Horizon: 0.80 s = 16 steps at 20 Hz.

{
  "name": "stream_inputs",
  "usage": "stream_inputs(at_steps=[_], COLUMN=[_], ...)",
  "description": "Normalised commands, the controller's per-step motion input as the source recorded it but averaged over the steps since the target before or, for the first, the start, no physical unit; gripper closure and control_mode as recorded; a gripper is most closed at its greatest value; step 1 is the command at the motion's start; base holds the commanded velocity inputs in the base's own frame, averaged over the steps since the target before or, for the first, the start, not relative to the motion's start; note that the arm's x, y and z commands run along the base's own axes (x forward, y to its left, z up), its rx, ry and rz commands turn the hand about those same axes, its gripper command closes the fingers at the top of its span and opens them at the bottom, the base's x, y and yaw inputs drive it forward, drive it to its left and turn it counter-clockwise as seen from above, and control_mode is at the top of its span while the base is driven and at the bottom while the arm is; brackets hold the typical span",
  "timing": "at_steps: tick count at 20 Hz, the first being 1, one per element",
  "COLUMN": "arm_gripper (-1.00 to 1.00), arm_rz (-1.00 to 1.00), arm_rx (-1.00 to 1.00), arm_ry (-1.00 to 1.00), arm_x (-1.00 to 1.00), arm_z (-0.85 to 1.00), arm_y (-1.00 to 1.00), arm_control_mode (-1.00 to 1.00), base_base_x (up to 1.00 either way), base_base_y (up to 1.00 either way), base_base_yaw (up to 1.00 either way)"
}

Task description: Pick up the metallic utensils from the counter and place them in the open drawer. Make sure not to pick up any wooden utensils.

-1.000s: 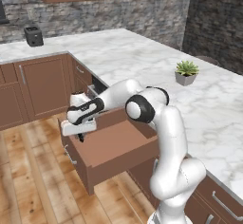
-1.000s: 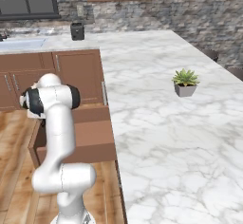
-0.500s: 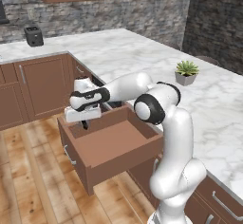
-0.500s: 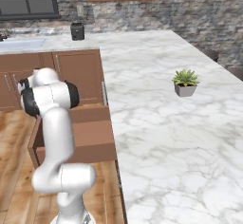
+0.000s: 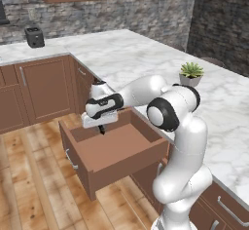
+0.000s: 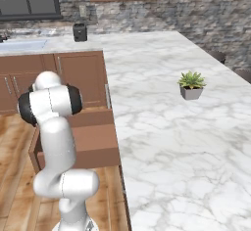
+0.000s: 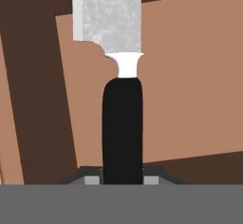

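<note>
Even, bright, shadowless rendered light covers the counter [image 5: 146, 53] in both base views, with no glare on the marble. The drawer [image 5: 116, 151] floor reads a flat brown, slightly darker under the arm [image 5: 170, 112]. The stone wall beyond the counter is dim. In the hand view the knife [image 7: 121, 99] is sharp-edged, its blade grainy.

A knife [image 7: 121, 90] with a mottled silver-grey blade, white collar and black handle rises from the dark finger tips [image 7: 91, 178], against the reddish-brown wood of the open drawer [image 5: 114, 151]. Beside the white arm, the counter [image 6: 176, 122] is white marble veined in grey. A green plant [image 6: 190, 80] sits in a grey pot.
</note>
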Motion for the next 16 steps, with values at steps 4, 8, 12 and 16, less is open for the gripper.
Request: stream_inputs(at_steps=[4,8,12,16], arm_gripper=[1.00,1.00,1.00,1.00], arm_rz=[0.03,0.14,0.14,0.12], arm_rx=[-0.12,-0.02,-0.01,-0.05], arm_ry=[0.00,0.00,0.06,0.17], arm_x=[0.00,0.00,0.33,0.59], arm_z=[-0.33,-0.08,-0.20,-0.45], arm_y=[0.00,0.10,0.09,0.13], arm_control_mode=[-1.00,-1.00,-1.00,-1.00], base_base_x=[0.00,0.00,0.00,0.00], base_base_y=[0.00,0.00,0.00,0.00], base_base_yaw=[0.00,0.00,0.00,0.00])
